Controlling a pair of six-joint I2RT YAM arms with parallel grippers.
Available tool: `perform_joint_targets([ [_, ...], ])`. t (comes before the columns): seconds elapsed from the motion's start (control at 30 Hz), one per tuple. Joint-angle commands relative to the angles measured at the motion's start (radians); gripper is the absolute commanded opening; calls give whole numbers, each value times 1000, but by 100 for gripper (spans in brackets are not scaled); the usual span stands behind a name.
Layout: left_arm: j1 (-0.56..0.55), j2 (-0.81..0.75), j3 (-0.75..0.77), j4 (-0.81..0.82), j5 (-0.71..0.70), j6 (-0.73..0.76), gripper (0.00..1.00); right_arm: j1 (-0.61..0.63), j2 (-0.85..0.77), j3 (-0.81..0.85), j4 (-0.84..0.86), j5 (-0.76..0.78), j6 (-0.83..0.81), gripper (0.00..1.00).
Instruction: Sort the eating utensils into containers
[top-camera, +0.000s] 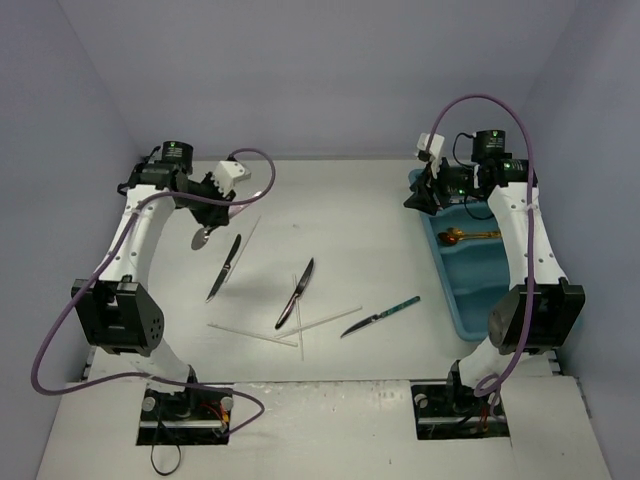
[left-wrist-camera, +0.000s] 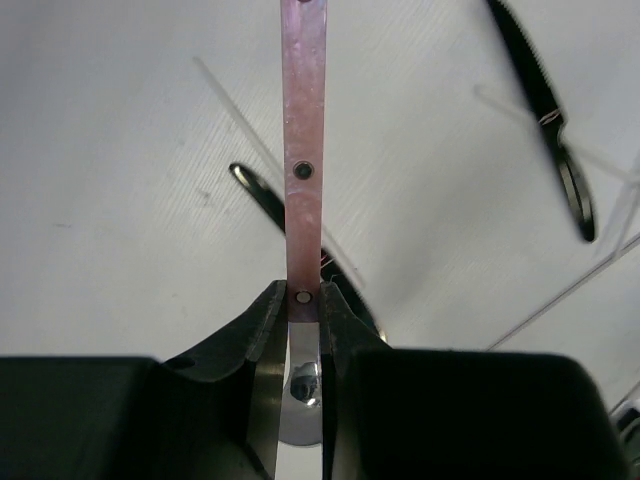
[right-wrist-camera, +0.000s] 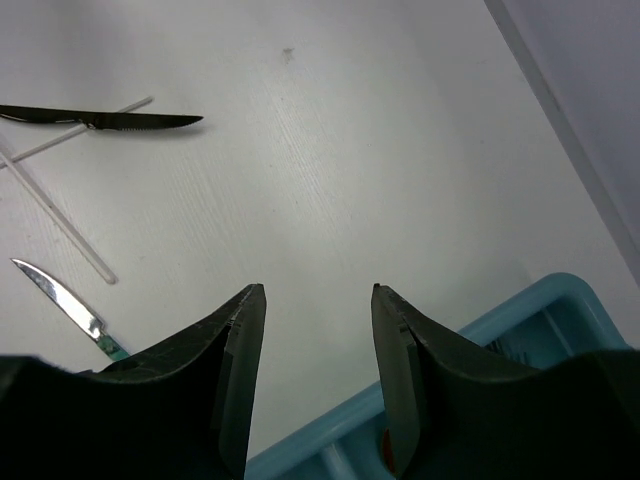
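My left gripper is shut on a pink-handled silver utensil, held above the table at the far left; its rounded silver end hangs below the fingers. My right gripper is open and empty over the far left rim of the teal tray. A gold spoon lies in the tray. On the table lie two dark knives, a teal-handled knife and thin white sticks.
Another white stick lies near the left gripper. The right wrist view shows a dark knife, a white stick and the teal-handled knife's blade. White walls enclose the table on three sides.
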Motion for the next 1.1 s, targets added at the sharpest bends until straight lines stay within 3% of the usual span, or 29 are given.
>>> perform_joint_targets([
  [0.0, -57, -17, 100, 45, 87, -412, 0, 6, -80, -43, 57, -91, 81, 44],
  [0.2, -140, -95, -1, 344, 179, -901, 0, 66, -149, -202, 416, -137, 577, 43],
  [0.3, -187, -148, -107, 569, 204, -1151, 0, 118, -197, -324, 808, -69, 1039, 43],
  [0.37, -210, -156, -144, 641, 186, -1262, 0, 144, -198, -346, 962, 0, 1264, 44],
  [0.47, -292, -142, -148, 633, 167, -1289, 0, 221, -168, -314, 1023, 78, 1423, 45],
  [0.53, -331, -130, -134, 600, 159, -1259, 0, 270, -161, -290, 1026, 114, 1398, 44],
  [0.63, -364, -116, -129, 594, 198, -1271, 0, 325, -187, -291, 1026, 129, 1219, 43],
  [0.73, -388, -117, -132, 594, 220, -1282, 0, 351, -182, -293, 1023, 140, 1199, 43],
  [1.07, -446, -121, -107, 584, 87, -1284, 0, 396, -127, -302, 1038, 263, 1630, 42],
])
